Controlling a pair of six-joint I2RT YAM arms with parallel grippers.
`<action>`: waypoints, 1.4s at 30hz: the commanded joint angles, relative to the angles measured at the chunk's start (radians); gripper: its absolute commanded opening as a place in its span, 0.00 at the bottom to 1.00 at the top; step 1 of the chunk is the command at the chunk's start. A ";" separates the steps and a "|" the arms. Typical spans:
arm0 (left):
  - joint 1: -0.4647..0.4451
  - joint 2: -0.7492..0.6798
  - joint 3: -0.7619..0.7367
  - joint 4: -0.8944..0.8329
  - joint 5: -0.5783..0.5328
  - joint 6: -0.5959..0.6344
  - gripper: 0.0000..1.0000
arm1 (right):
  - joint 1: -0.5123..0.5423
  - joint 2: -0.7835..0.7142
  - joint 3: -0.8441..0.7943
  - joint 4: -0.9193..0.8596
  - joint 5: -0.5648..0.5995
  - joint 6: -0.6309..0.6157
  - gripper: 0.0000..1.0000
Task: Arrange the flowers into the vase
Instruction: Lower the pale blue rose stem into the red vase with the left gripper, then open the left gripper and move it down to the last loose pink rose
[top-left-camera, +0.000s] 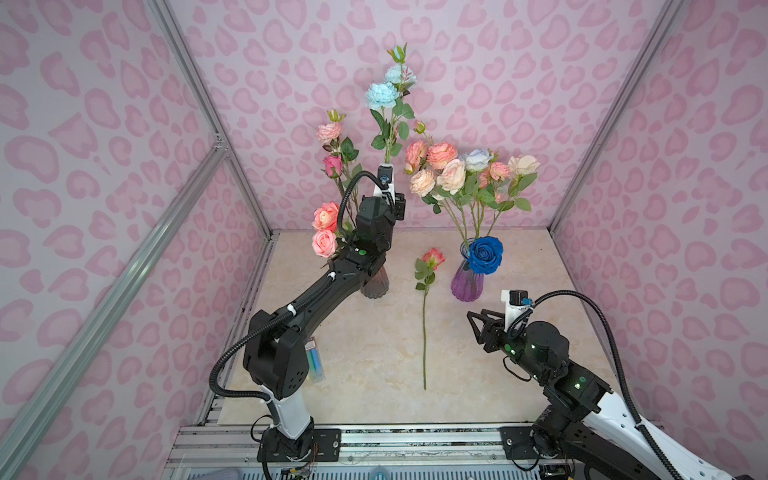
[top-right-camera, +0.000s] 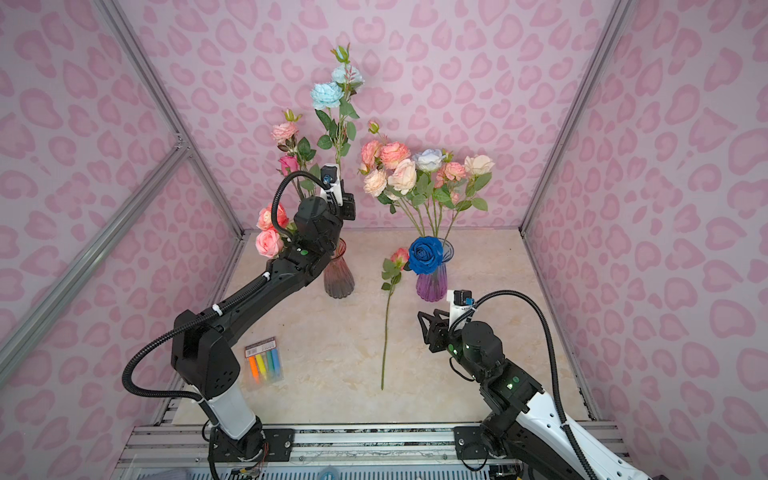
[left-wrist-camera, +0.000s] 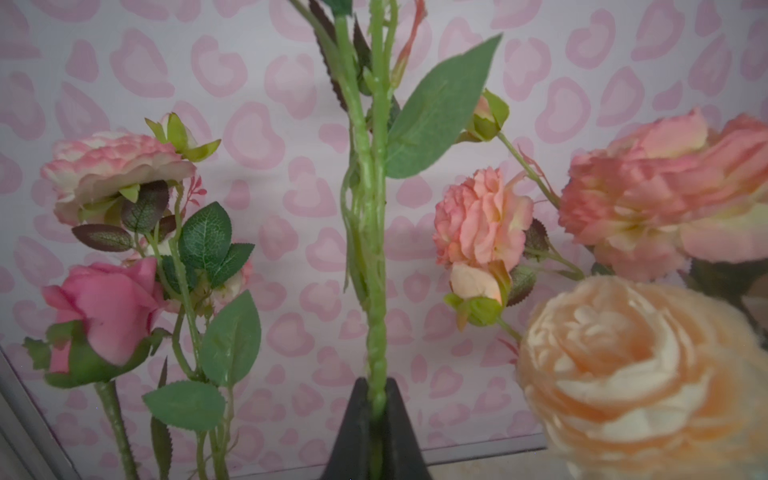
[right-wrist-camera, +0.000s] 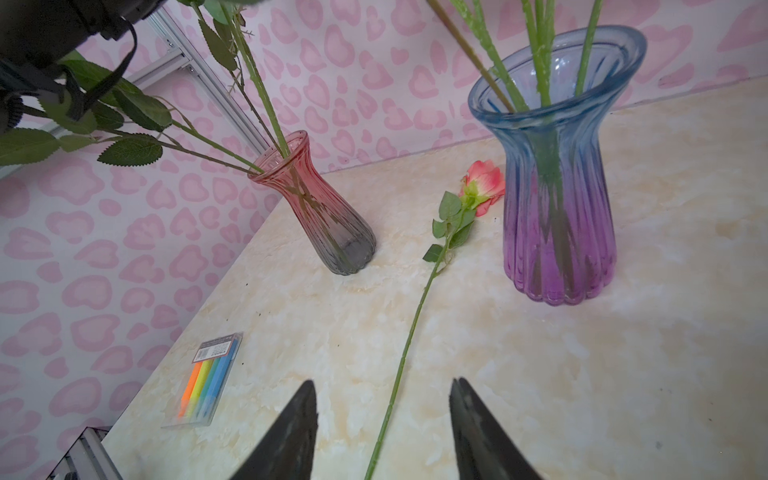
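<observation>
Pink-patterned walls enclose a smooth marbled bench where flowers crowd the purple vase and smoky vase near its back edge, one probably light, wiry rose lies mid-bench (pinch its bare lower stem), the right gripper gapes empty near it, and the left gripper clamps a blue spray's stem.

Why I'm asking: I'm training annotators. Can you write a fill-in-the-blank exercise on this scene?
The left claw is shut on a green ____ bearing pale blue roses.
The deep blue rose stands above the rim of the ribbed glass vase, blue above and ____ below.
The right claw is ____, holding nothing.
Missing: stem; purple; open.
</observation>
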 joint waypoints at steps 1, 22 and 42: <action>0.001 -0.005 -0.025 0.013 -0.025 -0.029 0.07 | 0.000 -0.001 -0.008 0.036 -0.006 0.010 0.53; -0.007 -0.125 -0.096 -0.083 0.061 -0.120 0.29 | 0.000 -0.017 -0.007 0.036 -0.018 0.028 0.53; -0.360 -0.350 -0.079 -0.437 -0.086 -0.068 0.42 | -0.002 -0.053 0.020 -0.069 0.057 -0.007 0.53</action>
